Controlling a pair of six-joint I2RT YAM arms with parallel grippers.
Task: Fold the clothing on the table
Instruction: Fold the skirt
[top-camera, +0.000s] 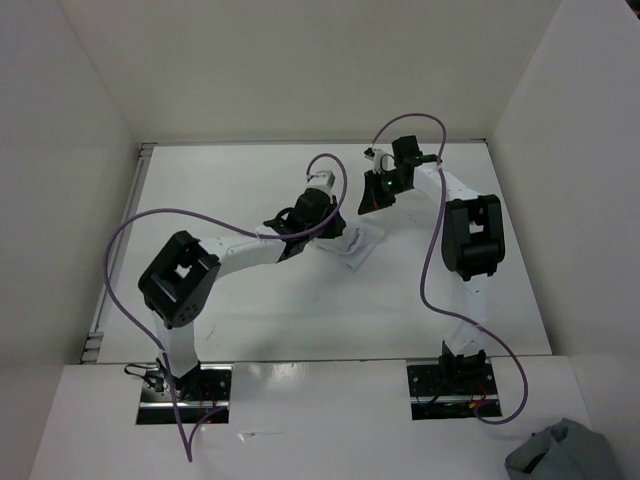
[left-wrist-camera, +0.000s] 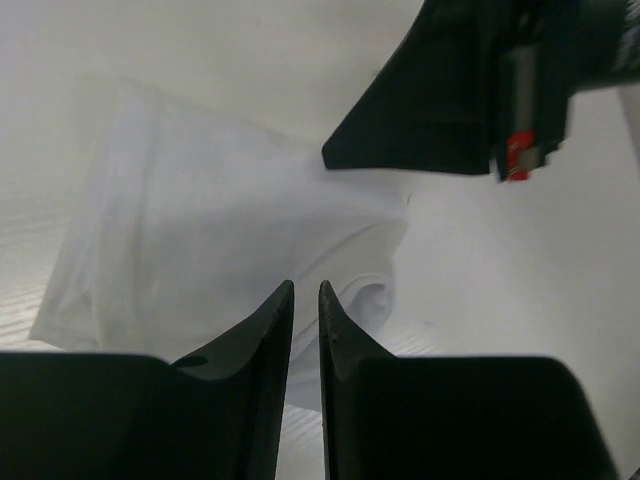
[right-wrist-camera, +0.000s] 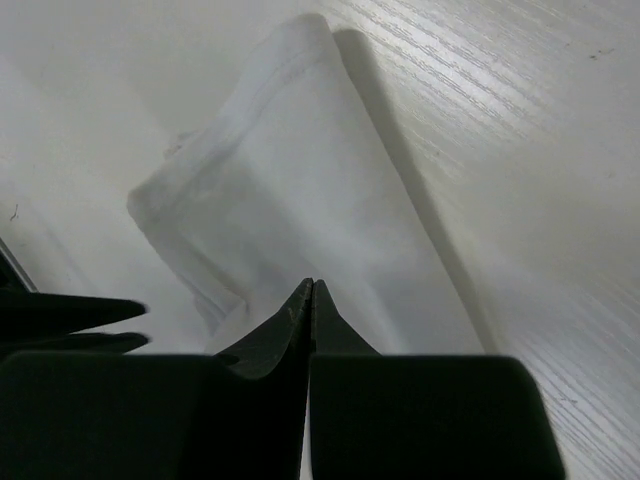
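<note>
Left gripper (left-wrist-camera: 305, 292) hangs low over the clothing (left-wrist-camera: 200, 220) with its jaws a narrow slit apart; whether fabric is pinched there I cannot tell. Right gripper (right-wrist-camera: 311, 287) has its jaws pressed tight together, tips over the clothing, any hold unclear. The clothing lies folded on the table (top-camera: 250, 320), near its middle

We're seeing the clothing (right-wrist-camera: 300, 190), plain white thin fabric, lying folded into a small, roughly rectangular, slightly rumpled bundle, stitched hem showing along one edge, resting angled near the middle of the matte white counter (top-camera: 250, 310).
</note>
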